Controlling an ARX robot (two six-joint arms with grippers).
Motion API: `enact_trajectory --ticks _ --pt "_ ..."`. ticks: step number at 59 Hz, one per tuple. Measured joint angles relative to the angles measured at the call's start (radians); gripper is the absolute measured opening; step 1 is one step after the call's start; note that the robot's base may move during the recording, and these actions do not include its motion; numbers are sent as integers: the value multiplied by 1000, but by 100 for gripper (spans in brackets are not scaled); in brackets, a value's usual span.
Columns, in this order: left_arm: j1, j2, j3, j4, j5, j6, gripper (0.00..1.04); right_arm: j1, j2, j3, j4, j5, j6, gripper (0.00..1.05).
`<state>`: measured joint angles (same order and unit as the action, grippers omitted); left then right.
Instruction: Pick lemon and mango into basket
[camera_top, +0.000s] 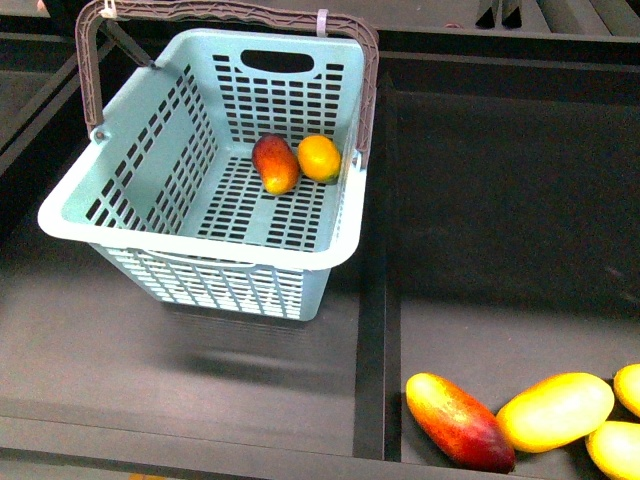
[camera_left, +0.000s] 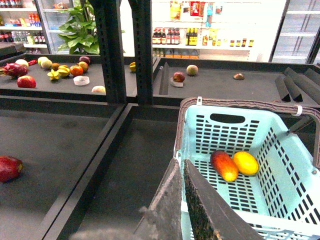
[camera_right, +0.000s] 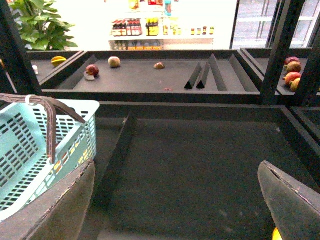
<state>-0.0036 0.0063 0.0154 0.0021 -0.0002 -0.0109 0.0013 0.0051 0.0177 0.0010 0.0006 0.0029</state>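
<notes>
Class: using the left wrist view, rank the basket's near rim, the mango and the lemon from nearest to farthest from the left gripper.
1. Basket's near rim, beside the left gripper.
2. Mango, mid-floor.
3. Lemon, just beyond the mango, though nearly level with it.

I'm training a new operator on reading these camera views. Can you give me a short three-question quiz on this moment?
1. True or false: the lemon and the mango both lie inside the basket.
2. Multiple choice: in the front view, the loose fruit outside the basket lies A) beyond the basket, B) at the lower right, C) to the basket's left.
3. Fill in: judged from the wrist views, the left hand is ____ and the right hand is ____.

Key: 1. True, touching side by side. 2. B. 3. shut; open.
</notes>
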Motion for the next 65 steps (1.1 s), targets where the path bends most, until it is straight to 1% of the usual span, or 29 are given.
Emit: enact_trajectory --ticks 31,59,61,65 --pt "0 0 0 -1 0 -1 4 0 0 0 0 0 0 96" --pt "0 0 0 -1 0 0 97 0 0 0 0 0 0 96" --pt "0 0 0 -1 0 2 100 0 0 0 0 0 0 96" --pt "0 0 0 -1 0 2 98 0 0 0 0 0 0 96"
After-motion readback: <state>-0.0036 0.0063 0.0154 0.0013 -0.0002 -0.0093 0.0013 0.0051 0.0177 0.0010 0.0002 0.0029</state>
